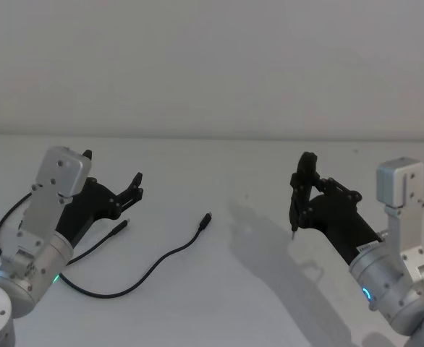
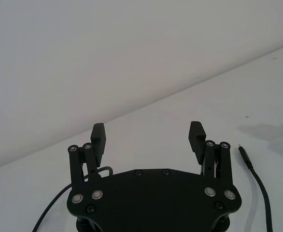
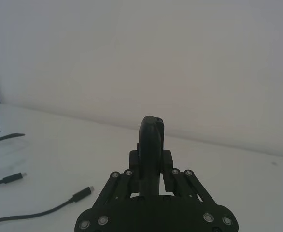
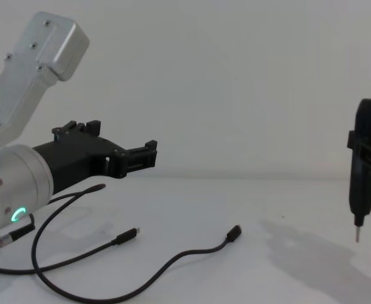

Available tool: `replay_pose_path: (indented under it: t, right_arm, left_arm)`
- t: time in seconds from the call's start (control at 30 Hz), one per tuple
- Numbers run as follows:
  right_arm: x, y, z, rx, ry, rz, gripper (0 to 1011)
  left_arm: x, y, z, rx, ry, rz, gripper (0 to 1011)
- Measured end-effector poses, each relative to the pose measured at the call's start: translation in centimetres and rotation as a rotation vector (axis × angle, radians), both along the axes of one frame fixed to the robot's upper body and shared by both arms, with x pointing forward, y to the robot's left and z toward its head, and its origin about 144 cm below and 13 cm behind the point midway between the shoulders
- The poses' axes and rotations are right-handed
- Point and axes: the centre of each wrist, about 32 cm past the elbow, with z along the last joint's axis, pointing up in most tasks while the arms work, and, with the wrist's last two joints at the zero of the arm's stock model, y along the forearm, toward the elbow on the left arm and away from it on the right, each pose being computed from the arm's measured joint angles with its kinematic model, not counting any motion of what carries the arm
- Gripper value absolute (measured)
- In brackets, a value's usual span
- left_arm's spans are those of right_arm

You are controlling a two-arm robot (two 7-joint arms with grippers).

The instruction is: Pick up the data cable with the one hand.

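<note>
Saw the left gripper (image 1: 112, 170) nearest, hovering low over the white table (image 1: 219, 303), fingers spread wide, holding nothing. Found the data cable (image 4: 198, 251) lying loose on the table beneath and beside it. Saw the right gripper (image 1: 299, 194) well apart, fingers closed on a pen-like tool (image 4: 365, 166).

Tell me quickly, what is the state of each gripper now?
Black two-finger left gripper: open, holding nothing.
Black right gripper: closed on a slim black pen-like tool with a metal tip.
</note>
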Motion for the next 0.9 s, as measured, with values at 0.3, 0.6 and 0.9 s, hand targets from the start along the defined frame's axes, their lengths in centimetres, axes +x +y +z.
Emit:
replay_pose_path:
  t: [0.3,0.6,0.9]
  right_arm:
    - [2.0,0.3,0.4,0.000,-0.036,0.071,275]
    - [5.2,1.1,1.1,0.032,-0.095,0.158,275]
    - [7.3,1.7,1.6,0.062,-0.130,0.215,274]
  left_arm:
    - [0.5,0.1,0.4,0.003,0.008,-0.042,1002]
    - [1.3,0.1,1.0,0.005,0.050,-0.141,1001]
    - [1.8,0.1,1.6,0.004,0.131,-0.255,1001]
